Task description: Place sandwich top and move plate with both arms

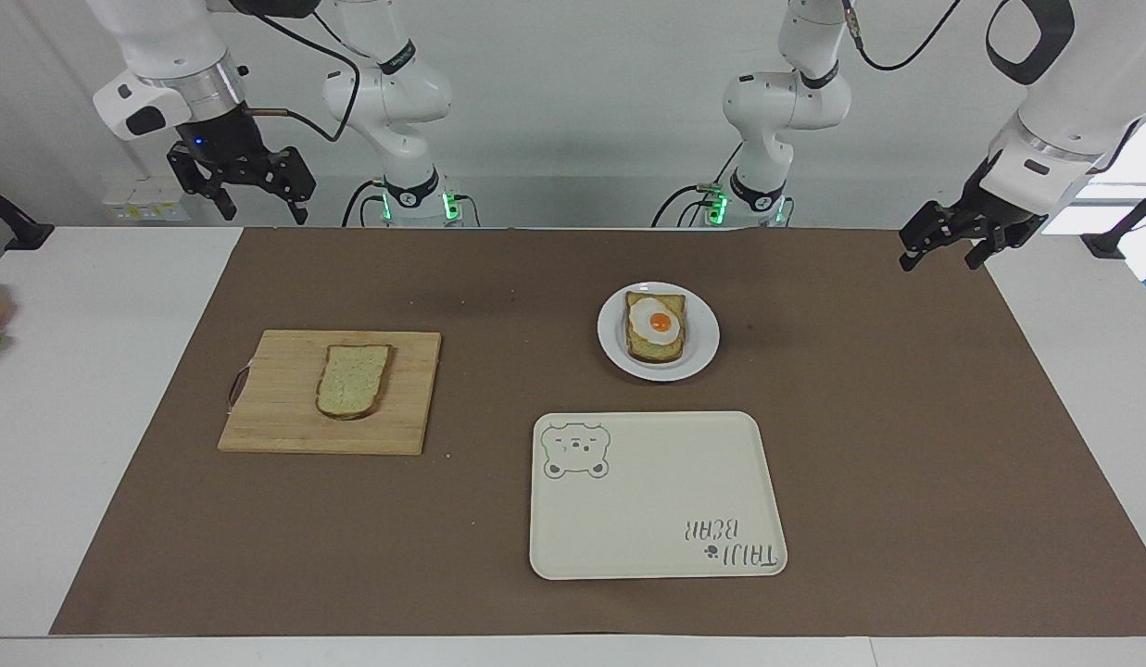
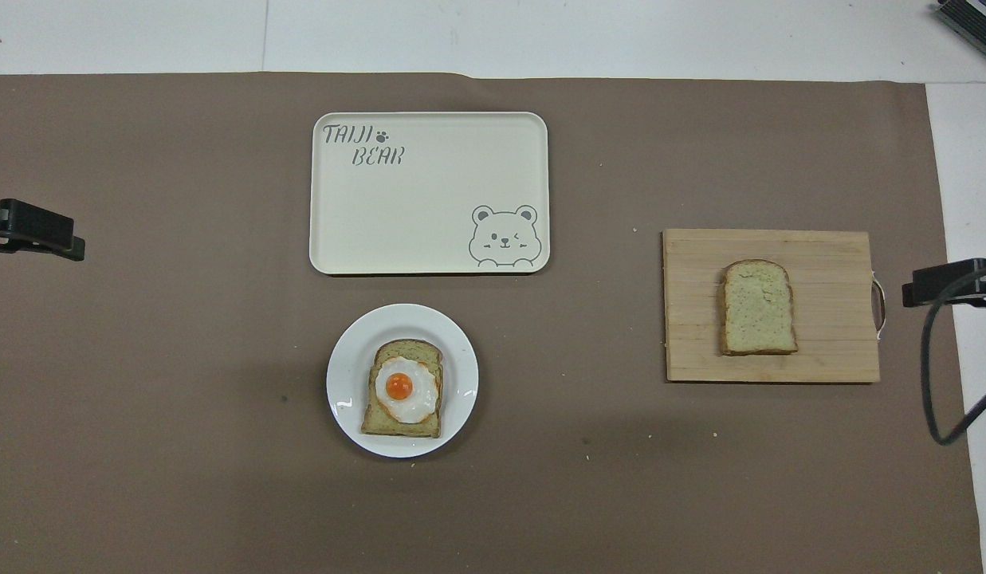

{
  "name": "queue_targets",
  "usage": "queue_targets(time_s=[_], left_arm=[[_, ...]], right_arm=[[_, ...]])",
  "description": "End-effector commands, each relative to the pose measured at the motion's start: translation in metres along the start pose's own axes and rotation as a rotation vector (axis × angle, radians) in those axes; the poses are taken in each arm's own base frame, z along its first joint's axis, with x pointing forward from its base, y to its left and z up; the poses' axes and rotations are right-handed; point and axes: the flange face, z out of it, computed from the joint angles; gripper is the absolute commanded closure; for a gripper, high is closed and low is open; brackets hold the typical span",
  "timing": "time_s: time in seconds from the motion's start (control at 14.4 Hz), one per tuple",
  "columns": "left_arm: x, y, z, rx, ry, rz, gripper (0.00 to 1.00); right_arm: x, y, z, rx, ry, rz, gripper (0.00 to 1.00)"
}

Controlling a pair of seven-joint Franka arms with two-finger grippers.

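Observation:
The sandwich top (image 1: 353, 381), a plain pale speckled slice with a brown crust, lies flat on a wooden cutting board (image 1: 276, 417) toward the right arm's end; it also shows in the overhead view (image 2: 757, 307). The small white plate (image 1: 702, 347) carries a toast slice with a fried egg (image 1: 656, 326) and sits mid-table (image 2: 345, 375). My right gripper (image 1: 265, 215) hangs open and empty in the air by the middle of the mat's edge at its own end. My left gripper (image 1: 938, 262) hangs open and empty over the mat's edge at its own end (image 2: 38, 235).
A cream rectangular tray with a bear drawing (image 1: 656, 500) lies beside the plate, farther from the robots (image 2: 429, 207). A brown mat (image 1: 906, 417) covers most of the white table. The board has a metal handle (image 1: 237, 387) at its outer end.

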Motion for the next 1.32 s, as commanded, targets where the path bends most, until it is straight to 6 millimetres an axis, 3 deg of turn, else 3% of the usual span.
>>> queue_targets(time_s=[0.0,0.42,0.69,0.83,1.25], left_arm=[[-0.009,-0.002,-0.001,0.01,-0.006,0.006,0.0],[-0.009,-0.003,-0.001,0.01,-0.006,0.005,0.0],[-0.009,-0.002,-0.001,0.01,-0.006,0.006,0.0],[-0.009,-0.003,-0.001,0.01,-0.006,0.005,0.0],[-0.009,-0.003,-0.001,0.01,-0.006,0.005,0.0]], right_arm=[[-0.008,0.002,0.0,-0.003,0.007,-0.021,0.0],[-0.008,0.006,0.001,0.0,0.007,-0.018,0.0],[-0.008,-0.002,0.003,0.0,0.003,-0.032,0.0],[-0.008,0.007,0.004,0.0,0.002,-0.017,0.0],[-0.007,0.006,0.005,0.004,0.013,-0.017,0.0]])
